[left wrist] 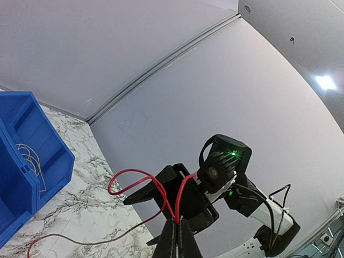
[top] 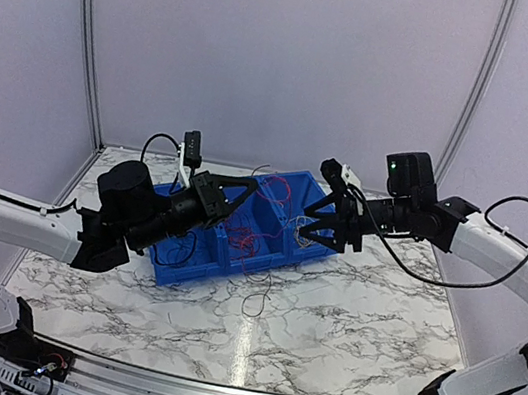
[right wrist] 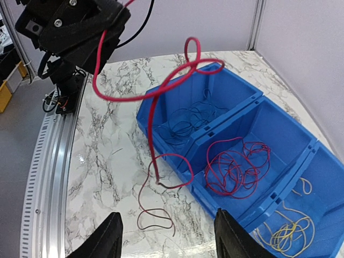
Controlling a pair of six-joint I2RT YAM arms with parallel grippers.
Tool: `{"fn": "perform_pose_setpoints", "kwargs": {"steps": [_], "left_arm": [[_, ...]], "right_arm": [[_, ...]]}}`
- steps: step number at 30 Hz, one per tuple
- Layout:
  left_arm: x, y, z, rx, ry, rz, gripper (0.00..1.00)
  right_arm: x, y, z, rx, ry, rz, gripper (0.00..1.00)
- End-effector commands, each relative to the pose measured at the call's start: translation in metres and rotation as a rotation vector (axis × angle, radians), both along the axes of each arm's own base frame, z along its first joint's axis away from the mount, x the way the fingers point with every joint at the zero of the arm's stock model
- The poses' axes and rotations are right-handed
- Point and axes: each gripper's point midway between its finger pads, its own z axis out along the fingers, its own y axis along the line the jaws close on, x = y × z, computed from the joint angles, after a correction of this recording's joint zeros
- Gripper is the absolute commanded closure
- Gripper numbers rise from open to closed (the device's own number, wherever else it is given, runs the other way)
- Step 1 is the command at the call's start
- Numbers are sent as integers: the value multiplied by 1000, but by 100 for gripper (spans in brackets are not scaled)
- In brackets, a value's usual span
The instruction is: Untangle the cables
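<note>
My left gripper (left wrist: 179, 224) is shut on a long red cable (left wrist: 134, 174) that loops up from its tips. From there the same red cable (right wrist: 153, 134) hangs past the blue bin (right wrist: 215, 137), and its thin dark tail (right wrist: 156, 215) curls on the marble. Close to the left gripper (top: 242, 197), my right gripper (top: 313, 221) hovers over the bin. The right gripper (right wrist: 169, 236) is open, nothing between its fingers (right wrist: 110, 239). Inside the bin lie dark blue cables (right wrist: 188, 115), red cables (right wrist: 236, 164) and yellow cables (right wrist: 285, 231), each in its own compartment.
The blue three-compartment bin (top: 185, 274) sits mid-table, angled. The cable's tail (top: 254, 302) lies on the marble in front of it. White walls close in at the back and sides, and a metal rail (right wrist: 51, 161) runs along the near edge.
</note>
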Motion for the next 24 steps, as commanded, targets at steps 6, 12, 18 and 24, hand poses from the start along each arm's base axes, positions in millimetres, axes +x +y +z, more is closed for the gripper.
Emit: {"fn": "perform_pose_setpoints", "kwargs": {"steps": [6,12,18,24], "left_arm": [[-2,8,17,-48,-35,5,100],[-4,11,26,-60,-55,4,100],[-5,54,65,-30,-157,130,100],[-9,132,104,148,-294,424,100]], "right_arm": [[-10,32,10,62,-22,121,38],[-1,58,-6,45,-7,136,82],[17,39,-41,17,46,63,100],[29,6,-66,-13,103,-1,100]]}}
